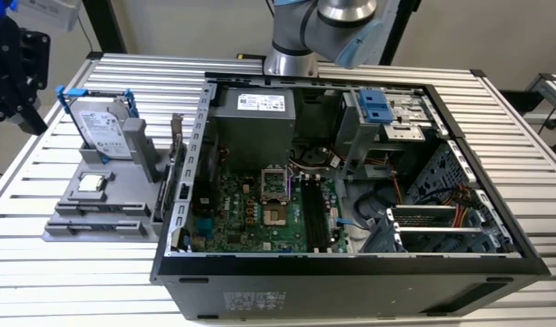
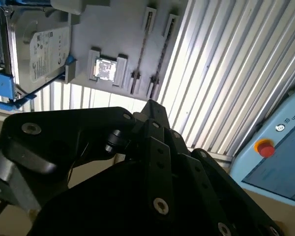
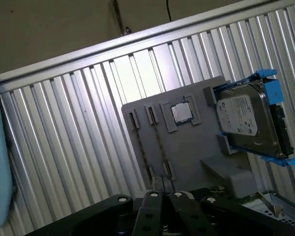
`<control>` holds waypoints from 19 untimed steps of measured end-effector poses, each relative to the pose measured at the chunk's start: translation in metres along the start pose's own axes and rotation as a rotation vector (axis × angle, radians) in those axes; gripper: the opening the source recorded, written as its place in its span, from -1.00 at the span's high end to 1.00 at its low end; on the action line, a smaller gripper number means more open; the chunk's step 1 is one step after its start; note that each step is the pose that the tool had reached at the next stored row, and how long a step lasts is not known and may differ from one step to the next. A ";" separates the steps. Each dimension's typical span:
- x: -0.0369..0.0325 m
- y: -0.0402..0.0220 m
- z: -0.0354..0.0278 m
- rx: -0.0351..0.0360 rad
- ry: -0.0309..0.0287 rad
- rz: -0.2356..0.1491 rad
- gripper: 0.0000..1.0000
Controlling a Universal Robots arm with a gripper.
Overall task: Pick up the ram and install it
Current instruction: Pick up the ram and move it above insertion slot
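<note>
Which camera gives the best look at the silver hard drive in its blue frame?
The first wrist view: the hard drive shows whole, labelled face toward the camera. In the second wrist view the drive is cut by the picture's edge; in the exterior view the drive stands upright in the grey holder.

**A:** What carries the scene?
**B:** A table (image 1: 69, 286) of ribbed aluminium slats (image 2: 187, 73), which glare brightens in the second wrist view.
**A:** And beyond it?
**B:** A pale beige wall (image 1: 187, 27); a second slatted table (image 1: 555, 85) at the exterior view's right.
</note>
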State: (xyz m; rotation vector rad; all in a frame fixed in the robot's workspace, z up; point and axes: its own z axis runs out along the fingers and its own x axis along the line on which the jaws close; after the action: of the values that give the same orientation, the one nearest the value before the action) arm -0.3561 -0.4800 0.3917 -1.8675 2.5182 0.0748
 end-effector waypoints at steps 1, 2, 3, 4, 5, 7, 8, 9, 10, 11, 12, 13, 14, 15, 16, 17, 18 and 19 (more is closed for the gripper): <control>0.0000 0.0000 0.0001 0.0000 0.0003 -0.014 1.00; 0.0000 0.0000 0.0001 -0.0001 0.0005 -0.028 1.00; 0.0000 -0.0001 0.0001 -0.0001 0.0010 -0.042 1.00; 0.0000 -0.0001 0.0000 0.0001 0.0014 -0.057 1.00; 0.0000 -0.0001 0.0000 0.0009 0.0016 -0.072 1.00; -0.0001 -0.0001 0.0000 0.0032 0.0016 -0.100 1.00; -0.0001 -0.0001 0.0000 0.0037 0.0018 -0.114 1.00; -0.0001 -0.0001 0.0000 0.0034 0.0022 -0.127 1.00; 0.0000 0.0000 0.0000 0.0030 0.0027 -0.143 1.00; 0.0000 0.0000 0.0001 0.0026 0.0031 -0.159 1.00; 0.0000 0.0000 0.0001 0.0021 0.0035 -0.174 1.00; -0.0001 0.0000 0.0000 0.0017 0.0040 -0.190 1.00; -0.0001 0.0000 0.0000 0.0012 0.0044 -0.204 1.00; -0.0001 0.0000 0.0000 0.0006 0.0050 -0.220 1.00; -0.0001 0.0000 0.0001 0.0002 0.0053 -0.233 1.00; -0.0001 0.0000 0.0000 -0.0002 0.0058 -0.246 1.00; -0.0001 0.0000 0.0000 -0.0007 0.0062 -0.258 1.00; -0.0001 0.0000 0.0000 -0.0011 0.0065 -0.270 1.00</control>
State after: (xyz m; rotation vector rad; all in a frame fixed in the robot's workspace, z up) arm -0.3561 -0.4800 0.3916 -2.1894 2.2434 0.0682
